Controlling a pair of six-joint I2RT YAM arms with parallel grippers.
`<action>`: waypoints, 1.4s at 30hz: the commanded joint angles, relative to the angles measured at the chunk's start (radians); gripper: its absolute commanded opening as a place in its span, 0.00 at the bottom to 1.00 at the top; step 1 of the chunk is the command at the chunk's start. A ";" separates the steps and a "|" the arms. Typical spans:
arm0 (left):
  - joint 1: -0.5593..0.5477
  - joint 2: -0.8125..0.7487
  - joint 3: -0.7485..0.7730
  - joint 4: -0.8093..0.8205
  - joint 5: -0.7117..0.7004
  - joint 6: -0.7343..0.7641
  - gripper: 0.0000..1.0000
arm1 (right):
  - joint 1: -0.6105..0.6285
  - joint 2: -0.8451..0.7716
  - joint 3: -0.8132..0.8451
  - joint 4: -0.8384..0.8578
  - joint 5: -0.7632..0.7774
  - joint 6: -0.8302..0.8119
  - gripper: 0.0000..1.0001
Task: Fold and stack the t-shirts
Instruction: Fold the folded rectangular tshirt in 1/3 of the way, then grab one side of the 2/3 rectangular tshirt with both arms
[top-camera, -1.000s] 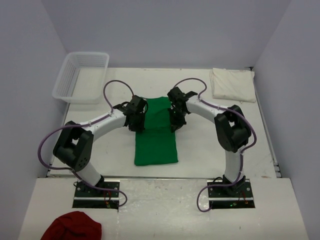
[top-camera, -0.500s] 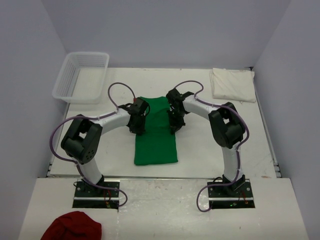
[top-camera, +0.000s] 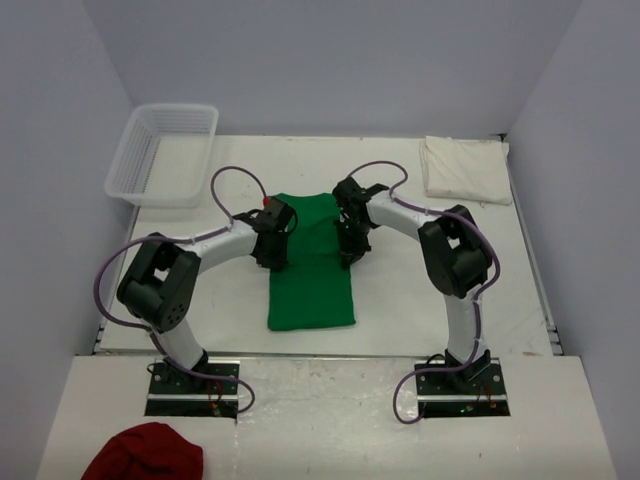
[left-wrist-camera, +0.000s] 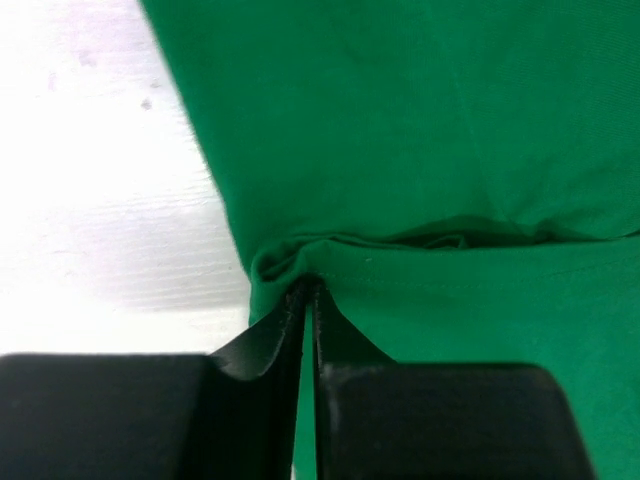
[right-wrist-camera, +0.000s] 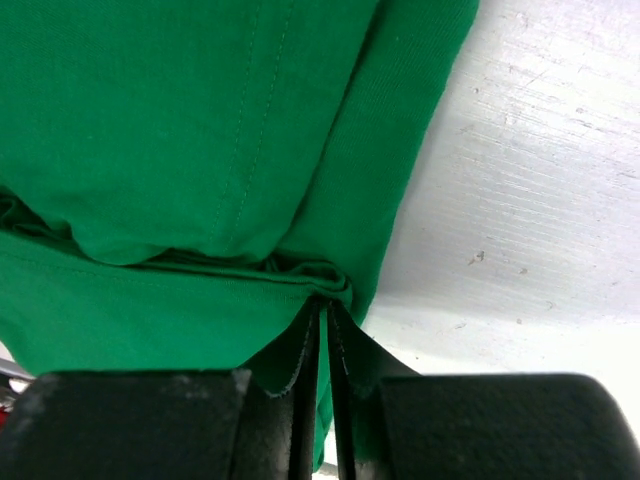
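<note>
Between 2 arms' closed jaws: green t-shirt (top-camera: 312, 285) edges.

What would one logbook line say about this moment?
left gripper: shut on green t-shirt, left edge | right gripper: shut on its right edge | cream t-shirt: folded, far right | stacking: not yet
</note>
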 joint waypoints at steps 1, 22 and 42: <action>0.019 -0.054 -0.044 -0.024 -0.108 -0.002 0.12 | -0.002 -0.054 -0.008 0.022 0.056 -0.047 0.09; 0.029 -0.474 -0.101 -0.216 0.197 -0.059 0.63 | -0.008 -0.605 -0.382 0.032 -0.148 0.003 0.99; 0.063 -0.582 -0.293 -0.222 0.219 -0.088 0.58 | -0.047 -0.653 -0.665 0.206 -0.262 0.077 0.45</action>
